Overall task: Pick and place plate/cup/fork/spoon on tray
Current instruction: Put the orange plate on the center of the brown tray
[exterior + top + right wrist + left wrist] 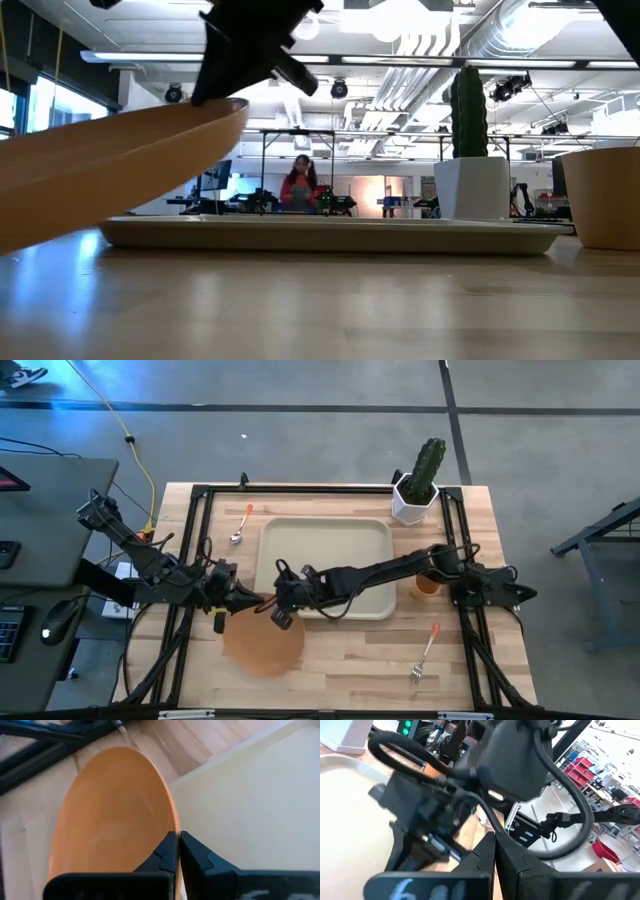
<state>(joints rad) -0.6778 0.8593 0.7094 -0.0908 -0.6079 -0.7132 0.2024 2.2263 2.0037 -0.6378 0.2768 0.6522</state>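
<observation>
The orange-tan plate [262, 648] hangs tilted over the table's near left part, in front of the beige tray [340, 550]. My right gripper [277, 615] reaches across the tray and is shut on the plate's rim. My left gripper [252, 603] is shut beside that rim, and in its wrist view nothing lies between its fingers [494, 840]. The spoon [240, 525] lies left of the tray. The fork [425, 655] lies at the near right. The orange cup [428, 585] stands right of the tray, partly under my right arm. My right gripper pinches the plate's rim [170, 827] between its two fingers, on the side toward the tray. The fingers slant down from the table's far right. The plate [110, 160] is tilted with that rim [235, 110] raised; its low side runs out of the low view.
A white pot with a green cactus [415, 485] stands at the far right corner, behind the cup [605, 195]. Black frame rails [200, 540] run along the table's sides. A person stands far off in the room behind.
</observation>
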